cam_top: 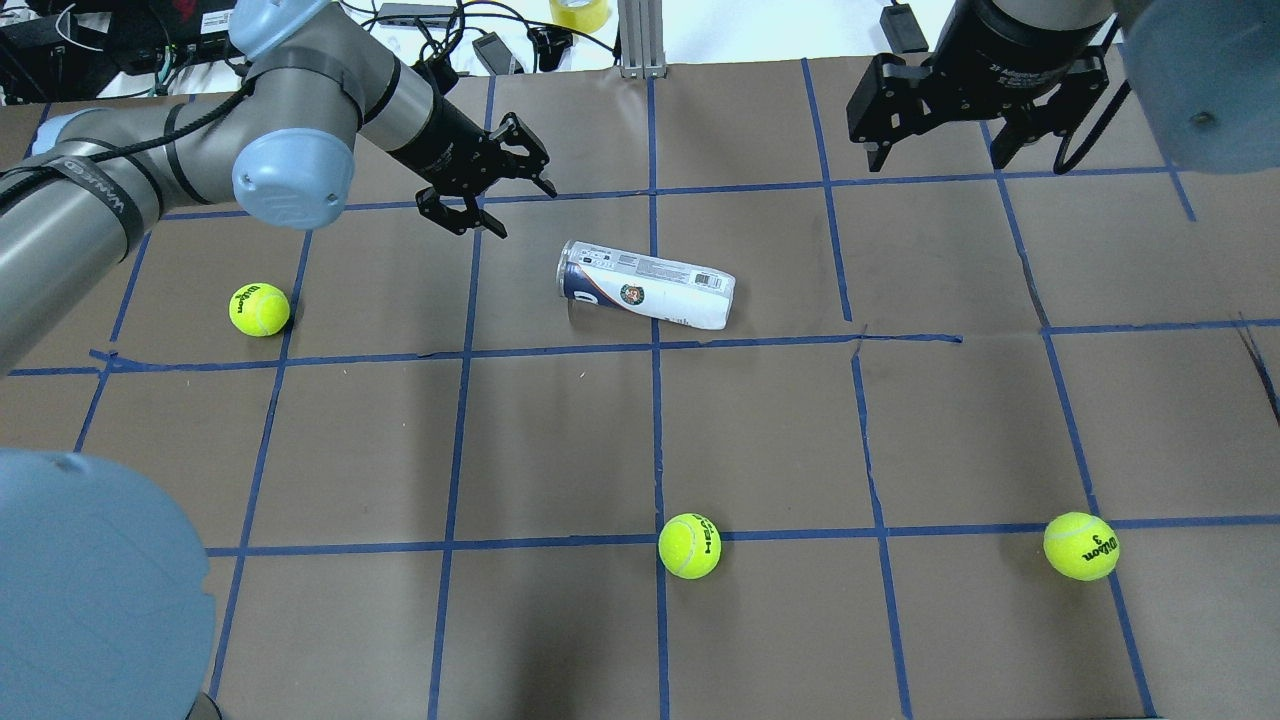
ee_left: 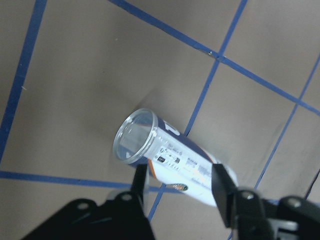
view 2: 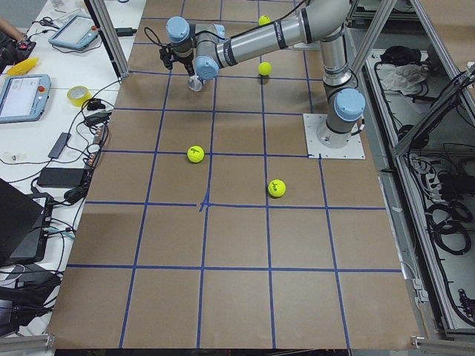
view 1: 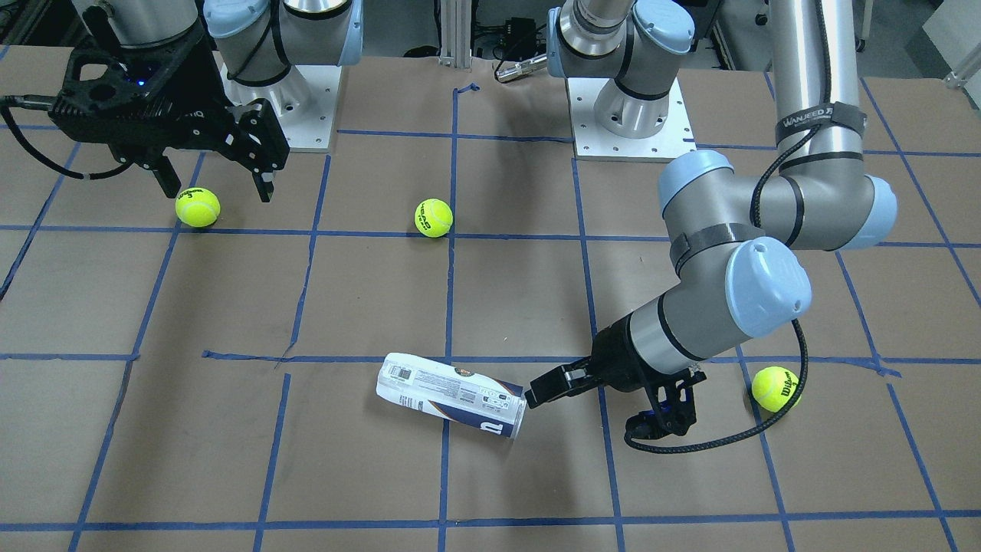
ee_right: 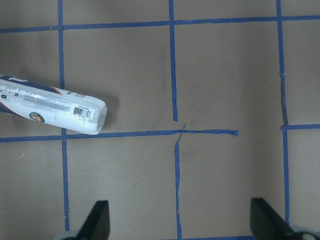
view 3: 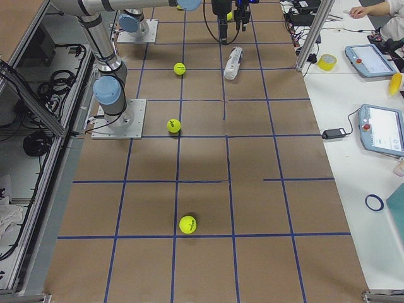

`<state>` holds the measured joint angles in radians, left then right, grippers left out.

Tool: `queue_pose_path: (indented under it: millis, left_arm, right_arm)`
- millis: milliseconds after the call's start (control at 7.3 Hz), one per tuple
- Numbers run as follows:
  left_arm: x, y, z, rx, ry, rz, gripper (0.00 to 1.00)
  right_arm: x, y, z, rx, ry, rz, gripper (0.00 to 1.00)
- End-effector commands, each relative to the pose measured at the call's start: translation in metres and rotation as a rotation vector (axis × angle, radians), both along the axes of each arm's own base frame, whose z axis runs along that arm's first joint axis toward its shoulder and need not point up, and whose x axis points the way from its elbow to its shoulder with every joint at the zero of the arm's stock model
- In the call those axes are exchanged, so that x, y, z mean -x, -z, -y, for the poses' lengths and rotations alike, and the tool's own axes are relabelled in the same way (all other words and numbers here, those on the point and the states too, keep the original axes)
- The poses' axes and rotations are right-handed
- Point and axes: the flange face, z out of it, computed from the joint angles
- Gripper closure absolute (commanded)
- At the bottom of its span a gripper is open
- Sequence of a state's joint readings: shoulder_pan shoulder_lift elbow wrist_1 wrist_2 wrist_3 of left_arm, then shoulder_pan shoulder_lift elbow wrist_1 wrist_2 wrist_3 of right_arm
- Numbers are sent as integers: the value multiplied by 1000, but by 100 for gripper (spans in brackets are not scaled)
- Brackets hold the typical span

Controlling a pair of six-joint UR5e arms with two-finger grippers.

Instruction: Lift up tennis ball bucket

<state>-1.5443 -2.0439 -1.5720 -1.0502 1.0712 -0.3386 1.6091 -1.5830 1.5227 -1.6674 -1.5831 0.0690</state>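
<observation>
The bucket [cam_top: 650, 290] lay sideways, mouth toward the left gripper [cam_top: 525, 210], whose spread fingers likely meant to straddle it. The right gripper [cam_top: 935, 160] hung well away, also spread.

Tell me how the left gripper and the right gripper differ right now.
The left gripper sits close to the open end of the ball can, which lies on its side; the right gripper hangs well away from the can. The left gripper is tilted toward the can, while the right gripper points straight down. Both are open and hold nothing.
</observation>
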Motion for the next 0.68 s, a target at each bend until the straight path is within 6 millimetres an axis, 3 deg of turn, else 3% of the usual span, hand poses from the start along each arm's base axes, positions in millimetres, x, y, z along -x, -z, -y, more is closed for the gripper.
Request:
queue_pose_path:
  millis: [0,137,548]
  left_arm:
    - [7,56,7,99,97,-72,0]
    - [7,75,10,134,162,-68,0]
    - [35,85,4,162,249,-67,0]
  right_arm:
    - [0,0,0,-2,0,-2,0]
    - [0,0,0,-2,0,-2,0]
    - [0,2,-1,-10,2,-2,0]
